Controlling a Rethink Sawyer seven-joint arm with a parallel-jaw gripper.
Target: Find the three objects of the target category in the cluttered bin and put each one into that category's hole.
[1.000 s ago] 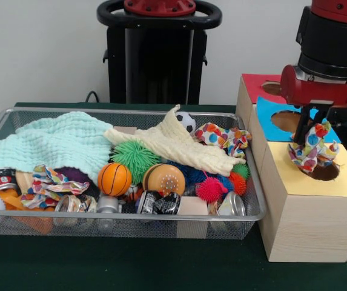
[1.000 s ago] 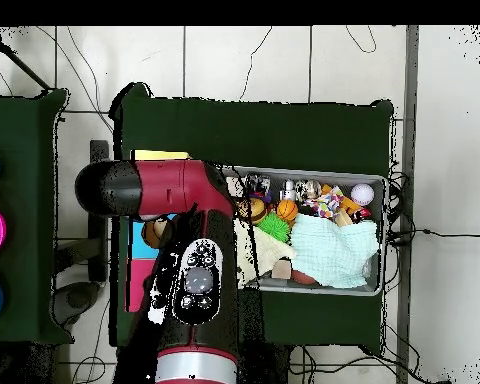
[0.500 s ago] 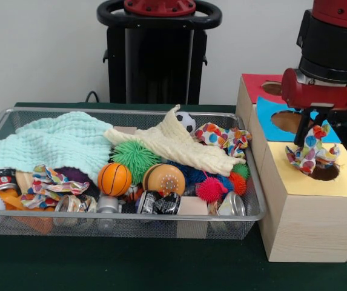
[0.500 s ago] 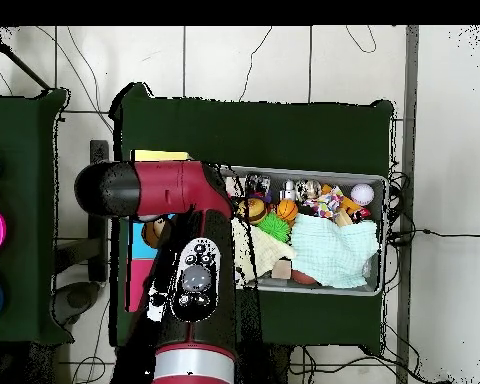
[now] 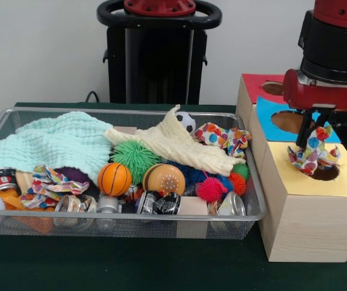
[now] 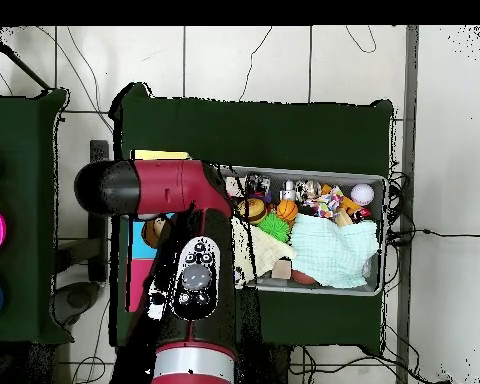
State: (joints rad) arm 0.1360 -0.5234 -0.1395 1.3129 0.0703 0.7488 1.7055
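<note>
wire-mesh metal bin [image 5: 253, 200], pale bare-wood box [image 5: 306, 224], soft ribbed cream cloth [image 5: 179, 145], glossy orange ball [image 5: 114, 179].

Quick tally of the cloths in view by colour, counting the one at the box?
polka-dot cloth: 3, one in the gripper over the yellow hole, two in the bin
mint cloth: 1
cream cloth: 1
Total: 5

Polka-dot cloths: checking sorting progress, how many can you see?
3: one at the gripper over the yellow hole, one at the bin's right end, one front-left. Others may be buried.
</note>
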